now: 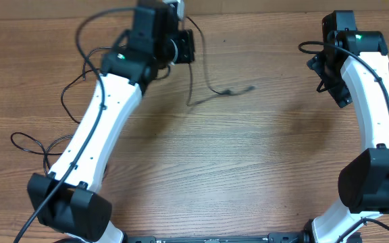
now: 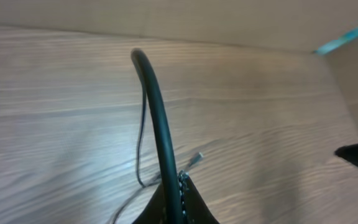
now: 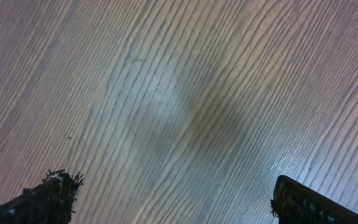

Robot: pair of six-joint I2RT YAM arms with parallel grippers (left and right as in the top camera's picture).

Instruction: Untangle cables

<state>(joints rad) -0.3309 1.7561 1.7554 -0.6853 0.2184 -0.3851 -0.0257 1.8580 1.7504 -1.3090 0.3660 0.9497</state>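
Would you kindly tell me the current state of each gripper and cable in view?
lifted cable: held up, arching from the fingers, its plug end down on the table.
left gripper: shut on the lifted cable.
right gripper: open, nothing between its fingers.
other cables: lying loose on the table beside the left arm.

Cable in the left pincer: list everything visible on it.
The cable is a thin, flexible black cord with a smooth, rubbery-looking sheath. The left pincer is shut on it. From the grip it arches up and over, then hangs down to the wooden table, where it bends and runs out sideways. It ends in a small plug with a silvery tip, which seems to lie on the wood. Overhead, that free end trails right of the pincer, touching nothing else visible.
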